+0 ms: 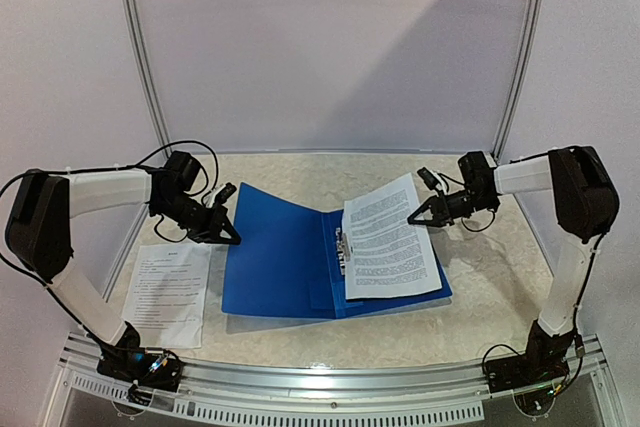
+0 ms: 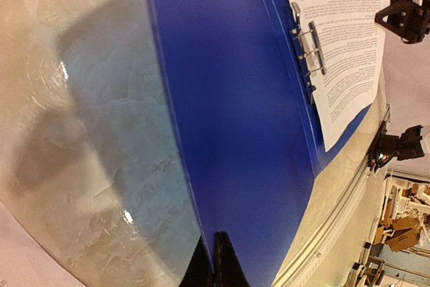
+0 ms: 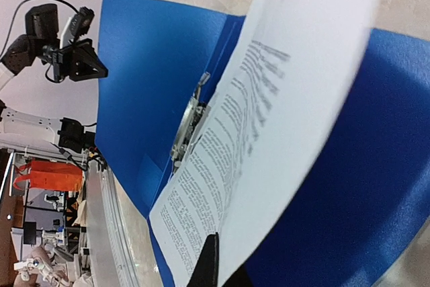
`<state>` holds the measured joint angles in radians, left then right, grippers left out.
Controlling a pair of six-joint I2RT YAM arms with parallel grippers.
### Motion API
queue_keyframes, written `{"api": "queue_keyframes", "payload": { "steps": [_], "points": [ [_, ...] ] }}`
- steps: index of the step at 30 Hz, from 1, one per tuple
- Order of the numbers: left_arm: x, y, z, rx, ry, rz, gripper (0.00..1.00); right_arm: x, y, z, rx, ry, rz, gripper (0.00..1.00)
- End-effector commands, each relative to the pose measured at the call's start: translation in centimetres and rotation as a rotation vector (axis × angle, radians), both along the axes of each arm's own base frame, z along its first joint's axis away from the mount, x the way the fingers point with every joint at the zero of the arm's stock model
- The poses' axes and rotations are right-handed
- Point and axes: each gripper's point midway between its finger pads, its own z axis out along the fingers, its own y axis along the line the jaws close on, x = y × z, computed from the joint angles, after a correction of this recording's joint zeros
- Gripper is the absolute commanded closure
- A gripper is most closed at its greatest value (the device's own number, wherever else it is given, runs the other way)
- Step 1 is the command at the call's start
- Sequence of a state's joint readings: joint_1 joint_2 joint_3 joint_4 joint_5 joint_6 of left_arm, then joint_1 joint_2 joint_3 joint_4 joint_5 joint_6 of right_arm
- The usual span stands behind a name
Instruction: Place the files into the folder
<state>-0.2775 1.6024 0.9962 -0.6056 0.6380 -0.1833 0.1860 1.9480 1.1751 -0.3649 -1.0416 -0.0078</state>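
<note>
Folder (image 1: 285,257) lay open on the marbled table (image 1: 490,277), spine roughly centre, both blue covers spread out.

Left gripper (image 1: 234,238) was at the outer edge of the left cover. In the left wrist view the 2 dark fingers (image 2: 225,267) were closed almost together, with the cover's edge running straight in between them: pinched on the folder. That cover sat raised off the table on its outer side, with shadow beneath it.

Right gripper (image 1: 413,219) was at the right-hand edge of 1 printed sheet (image 1: 385,237) over the right cover. Its fingers were closed narrowly on the paper edge. The right wrist view showed only 1 dark finger (image 3: 208,263) clearly, with the paper pressed against it. The held side of the sheet was lifted and bowed above the cover. The opposite edge reached down to the metal clip (image 2: 310,45) at the spine. Whether that edge sat under the clip or just beside it, I could not tell. The sheet lay slightly skewed to the folder, its far corner over the cover's far edge.

More printed paper (image 1: 170,292) lay flat on the table to the left of the folder, near the left arm and clear of the blue cover. It looked like 1 page, possibly 2 stacked; I could not tell which.
</note>
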Motion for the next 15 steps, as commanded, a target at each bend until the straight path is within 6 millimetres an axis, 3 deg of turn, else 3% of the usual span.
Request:
{"api": "queue_keyframes", "payload": {
  "steps": [1,15],
  "points": [
    [0.32,-0.49,1.12,0.010,-0.057,-0.030,0.99,-1.36,-0.59,-1.88,-0.095,0.078,0.047,1.00],
    [0.30,-0.63,1.29,0.007,-0.061,-0.034,0.99,-0.68,-0.60,-1.93,-0.108,0.058,0.036,1.00]
  ]
}}
